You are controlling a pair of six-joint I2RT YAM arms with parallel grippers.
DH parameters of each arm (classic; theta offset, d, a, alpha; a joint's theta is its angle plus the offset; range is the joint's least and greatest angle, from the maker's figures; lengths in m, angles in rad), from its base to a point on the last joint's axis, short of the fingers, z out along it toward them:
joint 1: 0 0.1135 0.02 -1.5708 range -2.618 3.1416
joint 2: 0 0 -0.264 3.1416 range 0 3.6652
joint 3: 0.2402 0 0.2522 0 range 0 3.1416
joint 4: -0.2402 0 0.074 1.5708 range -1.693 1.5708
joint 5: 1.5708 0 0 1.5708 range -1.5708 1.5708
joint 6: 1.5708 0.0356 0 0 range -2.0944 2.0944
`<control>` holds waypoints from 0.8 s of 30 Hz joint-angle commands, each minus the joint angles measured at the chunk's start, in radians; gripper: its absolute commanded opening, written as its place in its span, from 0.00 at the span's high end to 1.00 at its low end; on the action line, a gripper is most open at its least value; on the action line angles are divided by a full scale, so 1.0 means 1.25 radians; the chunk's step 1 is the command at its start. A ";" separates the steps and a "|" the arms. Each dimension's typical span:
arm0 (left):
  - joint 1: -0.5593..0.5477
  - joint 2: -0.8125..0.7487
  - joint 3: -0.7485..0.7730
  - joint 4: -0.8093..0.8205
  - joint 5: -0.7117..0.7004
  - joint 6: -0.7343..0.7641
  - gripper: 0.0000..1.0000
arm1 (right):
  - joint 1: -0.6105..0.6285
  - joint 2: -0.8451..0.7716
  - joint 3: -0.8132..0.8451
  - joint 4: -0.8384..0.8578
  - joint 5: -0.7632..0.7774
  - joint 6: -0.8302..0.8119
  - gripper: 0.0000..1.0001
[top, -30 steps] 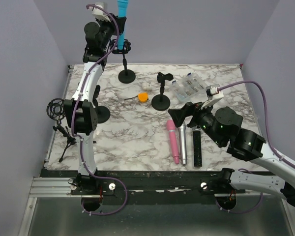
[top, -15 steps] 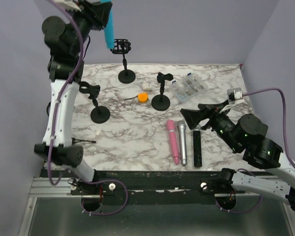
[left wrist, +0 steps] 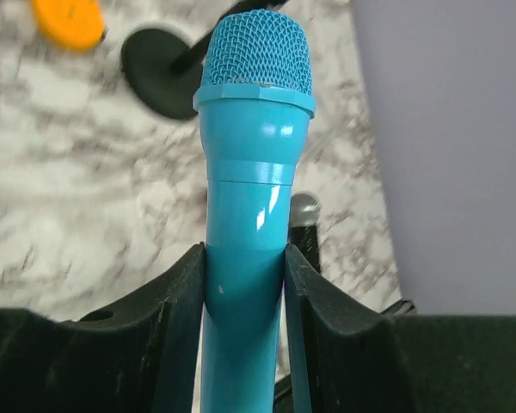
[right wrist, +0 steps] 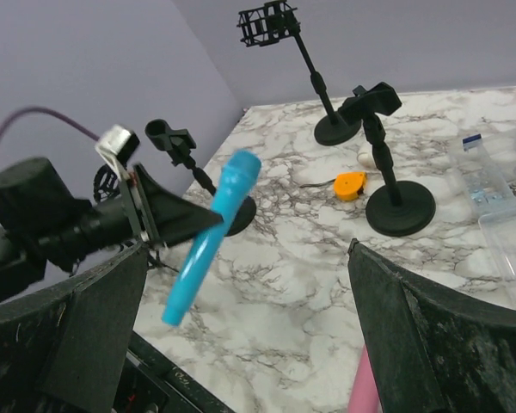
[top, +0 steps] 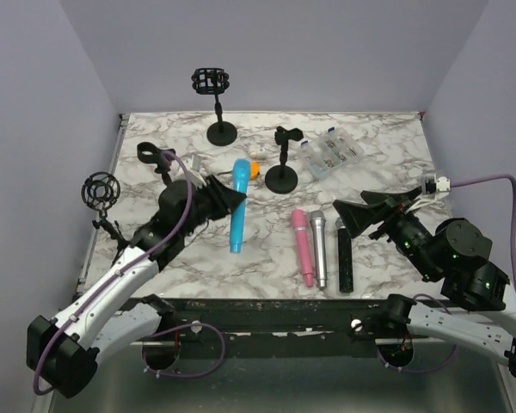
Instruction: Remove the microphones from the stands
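— What is different from a second ago?

— The blue microphone (top: 237,225) was up at the shock-mount stand (top: 211,82) by the back wall. Now the left arm has swung down and holds it well above the marble table (top: 387,146), just left of the pink microphone (top: 303,245).

— So is it out of the stand?

— Yes, the cradle is bare and well apart from it. I judge the removal done; only the set-down is left.

— And the grip?

— The left gripper (left wrist: 245,284) has both fingers (left wrist: 179,297) pressed on the barrel, head pointing away. The tail does not touch the table.

— The other arm?

— The right gripper (top: 354,211) hangs spread wide, holding nothing.
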 commanded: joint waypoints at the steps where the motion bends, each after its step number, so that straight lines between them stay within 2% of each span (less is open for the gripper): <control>1: -0.124 -0.089 -0.199 0.120 -0.210 -0.124 1.00 | 0.003 -0.020 -0.019 -0.017 -0.021 0.019 0.00; 5: -0.229 -0.034 -0.297 0.250 -0.265 -0.178 1.00 | 0.003 -0.028 -0.028 -0.021 -0.021 0.033 0.00; 11: -0.322 0.170 -0.352 0.467 -0.325 -0.263 1.00 | 0.003 -0.037 -0.042 -0.023 -0.023 0.064 0.00; 14: -0.366 0.265 -0.329 0.510 -0.387 -0.276 1.00 | 0.004 -0.047 -0.046 -0.029 -0.025 0.079 0.00; 22: -0.425 0.470 -0.293 0.672 -0.435 -0.329 1.00 | 0.004 -0.082 -0.045 -0.061 -0.005 0.093 0.00; 24: -0.430 0.505 -0.281 0.679 -0.435 -0.345 0.99 | 0.004 -0.084 -0.041 -0.068 -0.004 0.093 0.00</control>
